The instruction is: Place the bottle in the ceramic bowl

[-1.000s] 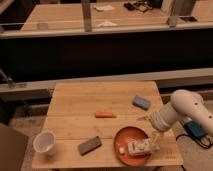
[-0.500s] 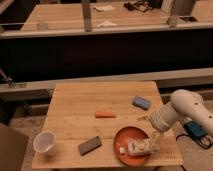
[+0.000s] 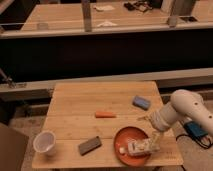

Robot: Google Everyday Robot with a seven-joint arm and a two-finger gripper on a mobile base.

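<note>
The ceramic bowl is a shallow orange-red dish near the front right edge of the wooden table. The pale beige, blocky bottle lies inside it, towards its right side. A small pale bit lies in the dish to the bottle's left. My white arm comes in from the right, and my gripper is down at the dish's right rim, right at the bottle's end.
A white cup stands at the front left. A flat dark grey block lies left of the dish. A thin orange bar lies mid-table and a blue block at the right. A railing and another table are behind.
</note>
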